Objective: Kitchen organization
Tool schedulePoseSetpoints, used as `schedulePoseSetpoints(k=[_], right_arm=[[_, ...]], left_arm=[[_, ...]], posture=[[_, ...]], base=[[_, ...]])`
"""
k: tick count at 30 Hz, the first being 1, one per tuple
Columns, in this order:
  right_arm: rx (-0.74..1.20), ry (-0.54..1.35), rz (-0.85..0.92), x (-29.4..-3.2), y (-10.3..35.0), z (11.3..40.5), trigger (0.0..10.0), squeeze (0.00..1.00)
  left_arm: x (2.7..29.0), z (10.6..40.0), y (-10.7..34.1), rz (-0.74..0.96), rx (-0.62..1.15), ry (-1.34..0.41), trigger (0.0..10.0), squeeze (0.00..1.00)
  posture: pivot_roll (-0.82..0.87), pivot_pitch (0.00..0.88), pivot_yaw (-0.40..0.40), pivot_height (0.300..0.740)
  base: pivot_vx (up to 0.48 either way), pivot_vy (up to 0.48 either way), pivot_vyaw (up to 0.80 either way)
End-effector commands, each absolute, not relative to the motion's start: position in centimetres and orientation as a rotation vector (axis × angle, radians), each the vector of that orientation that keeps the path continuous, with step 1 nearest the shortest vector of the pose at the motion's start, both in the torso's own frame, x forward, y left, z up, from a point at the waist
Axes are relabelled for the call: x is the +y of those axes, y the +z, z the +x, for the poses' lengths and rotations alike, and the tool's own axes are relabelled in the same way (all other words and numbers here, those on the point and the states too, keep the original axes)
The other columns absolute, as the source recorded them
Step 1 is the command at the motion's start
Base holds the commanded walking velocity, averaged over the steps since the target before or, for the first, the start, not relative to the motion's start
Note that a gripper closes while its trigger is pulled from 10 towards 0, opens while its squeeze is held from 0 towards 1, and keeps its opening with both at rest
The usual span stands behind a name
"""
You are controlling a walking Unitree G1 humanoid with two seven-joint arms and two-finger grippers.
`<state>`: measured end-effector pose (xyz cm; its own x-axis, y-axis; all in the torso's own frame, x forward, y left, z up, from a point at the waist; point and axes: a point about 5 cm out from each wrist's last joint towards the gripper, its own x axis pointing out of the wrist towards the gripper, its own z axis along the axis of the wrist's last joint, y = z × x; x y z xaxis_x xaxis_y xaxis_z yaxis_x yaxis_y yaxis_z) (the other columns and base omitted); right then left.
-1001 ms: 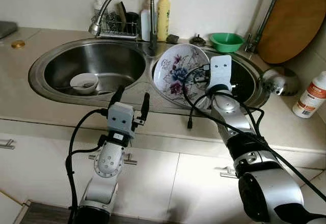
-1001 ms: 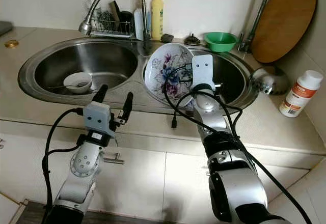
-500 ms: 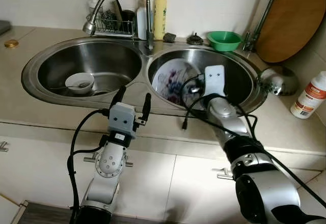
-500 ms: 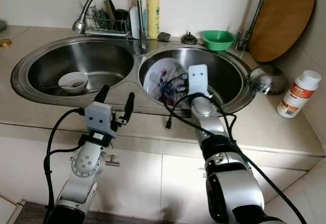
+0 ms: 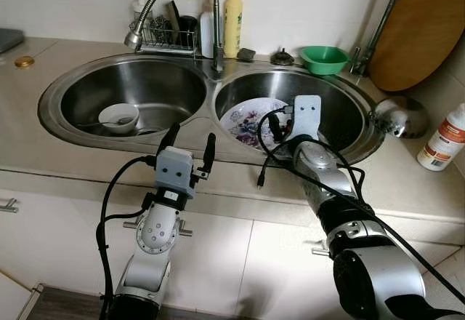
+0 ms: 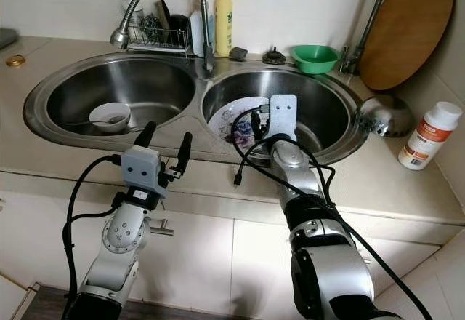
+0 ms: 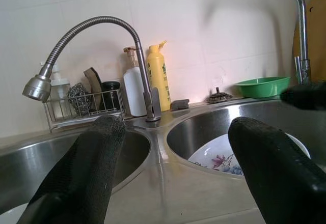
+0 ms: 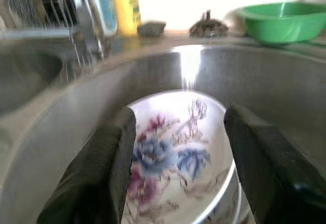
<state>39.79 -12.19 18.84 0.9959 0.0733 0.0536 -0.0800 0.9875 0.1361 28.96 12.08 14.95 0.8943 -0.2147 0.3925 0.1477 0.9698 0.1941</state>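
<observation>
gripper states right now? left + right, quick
Left gripper: open, holding nothing, above the counter edge in front of the sink.
Right gripper: open, over the floral plate in the right basin, not gripping it.

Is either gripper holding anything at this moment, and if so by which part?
Nothing is held. The right gripper is open above the floral plate lying in the right basin. The left gripper is open over the counter edge.

Head views evenly lit, sharp; glare is seen behind the yellow bottle (image 7: 158, 76); right wrist view is motion-blurred throughout.
</observation>
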Motion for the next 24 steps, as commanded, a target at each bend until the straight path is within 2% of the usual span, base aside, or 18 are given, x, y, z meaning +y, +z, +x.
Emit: schedulePoseSetpoints(k=[1, 4, 5, 9, 10, 11, 12, 24], right_arm=[[-0.131, 0.052, 0.217, -12.8, 20.1, 39.6, 10.0, 1.0], [-0.199, 0.028, 0.276, -13.3, 21.1, 39.4, 10.0, 1.0], [-0.283, 0.016, 0.319, -13.7, 22.4, 38.9, 10.0, 1.0], [-0.372, 0.024, 0.346, -13.8, 23.9, 38.2, 10.0, 1.0], [-0.393, 0.036, 0.35, -13.7, 24.2, 38.0, 10.0, 0.95], [-0.41, 0.052, 0.357, -13.6, 24.5, 37.7, 10.0, 0.65], [-0.425, 0.073, 0.354, -13.3, 24.6, 37.4, 10.0, 0.0], [-0.441, 0.155, 0.28, -11.8, 23.8, 35.5, 10.0, 0.0]], left_arm=[[12.1, 29.0, 14.7, 0.164, -0.408, -0.191, 10.0, 0.0], [12.1, 29.0, 14.7, 0.161, -0.408, -0.19, 10.0, 0.0], [12.2, 29.0, 14.8, 0.153, -0.41, -0.186, 10.0, 0.0], [12.4, 29.0, 14.9, 0.138, -0.41, -0.178, 10.0, 0.0], [12.4, 29.0, 14.9, 0.139, -0.41, -0.179, 10.0, 0.0], [12.4, 29.0, 14.9, 0.139, -0.41, -0.179, 10.0, 0.0], [12.4, 29.1, 15.0, 0.139, -0.41, -0.18, 10.0, 0.0], [12.5, 29.1, 15.4, 0.142, -0.432, -0.181, 10.0, 0.0]], posture=[[0.12, 0.0, -0.029, 0.74], [0.12, 0.0, -0.029, 0.74], [0.12, 0.0, -0.028, 0.74], [0.12, 0.0, -0.026, 0.74], [0.12, 0.0, -0.026, 0.74], [0.11, 0.0, -0.025, 0.74], [0.11, 0.0, -0.025, 0.74], [0.12, 0.0, -0.026, 0.74]], base=[[0.0, 0.0, 0.0], [0.0, 0.0, 0.0], [0.0, 0.0, 0.0], [0.0, 0.0, 0.0], [0.0, 0.259, 0.0], [0.0, 0.364, 0.0], [0.0, 0.48, 0.0], [0.0, 0.48, 0.0]])
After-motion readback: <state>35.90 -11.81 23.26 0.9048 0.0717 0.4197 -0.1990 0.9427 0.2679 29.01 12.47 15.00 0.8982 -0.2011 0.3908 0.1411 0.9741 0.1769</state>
